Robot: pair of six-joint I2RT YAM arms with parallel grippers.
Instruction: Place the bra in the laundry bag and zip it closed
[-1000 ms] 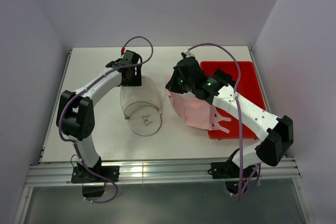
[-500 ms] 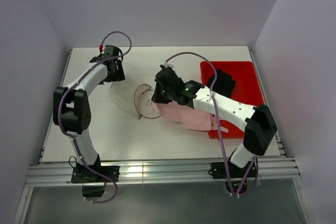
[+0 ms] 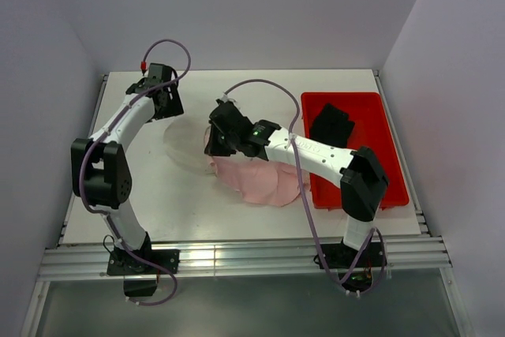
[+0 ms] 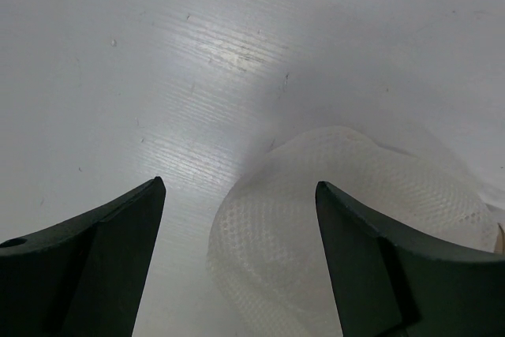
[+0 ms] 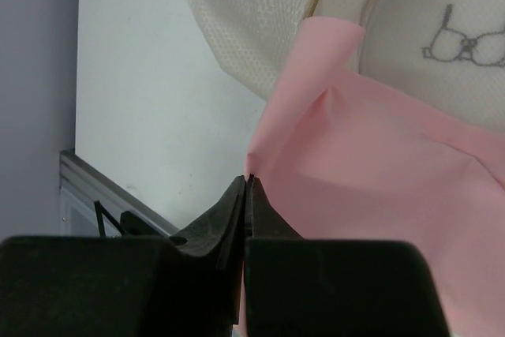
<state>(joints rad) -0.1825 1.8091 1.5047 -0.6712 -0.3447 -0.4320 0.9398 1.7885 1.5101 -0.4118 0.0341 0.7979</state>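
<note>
— Where is the bra [image 3: 256, 181]?
— Held up off the table [image 3: 158, 203]. One edge is pinched in the right fingers [image 5: 245, 203], which are pressed tight together on the pink cloth.
— And the laundry bag [image 4: 331, 219]?
— Just ahead of those fingertips, touching the bra's front edge (its printed disc face shows past the pink). Its mesh end lies ahead of the left fingers [image 3: 166, 108], which stand wide apart and do not grip it.
— The red bin [image 3: 390, 155]?
— Well behind the right fingers, with a black garment [image 3: 331, 124] inside.
</note>
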